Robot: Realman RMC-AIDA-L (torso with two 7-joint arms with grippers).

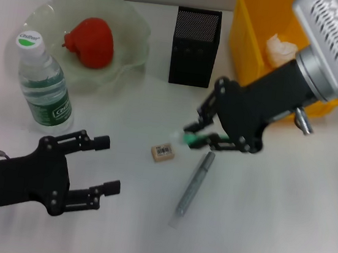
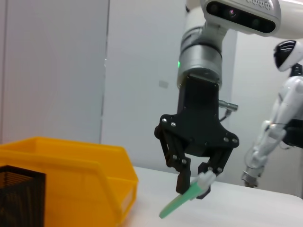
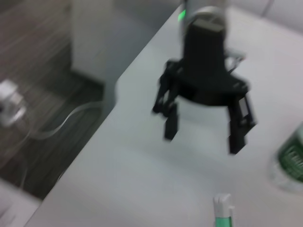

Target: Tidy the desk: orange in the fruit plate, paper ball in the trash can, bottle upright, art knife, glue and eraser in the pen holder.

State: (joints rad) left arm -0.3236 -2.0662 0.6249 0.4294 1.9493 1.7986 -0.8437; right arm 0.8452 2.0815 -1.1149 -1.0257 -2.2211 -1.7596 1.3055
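the right gripper [image 1: 203,137] is closed on the green glue [image 1: 190,139], held tilted off the table [image 1: 280,226]. just beside its tips lie the eraser [image 1: 162,151] and knife [image 1: 194,184]; the holder [image 1: 195,46] stands beyond, nothing between. the left gripper [image 1: 104,165] hovers open, empty, near the upright bottle [image 1: 43,83].

- Fruit plate [image 1: 131,29]: pale translucent green, holding a red fruit [image 1: 90,43].
- Bottle [image 1: 43,83]: clear, white cap, green-and-white label.
- Pen holder [image 1: 195,46]: black mesh.
- Bin [image 1: 249,47]: bright yellow.
- Glue [image 1: 190,139]: green body, white cap.
- Eraser [image 1: 162,152]: tan.
- Art knife [image 1: 194,185]: silver-grey.
- Table [image 1: 280,226]: white.
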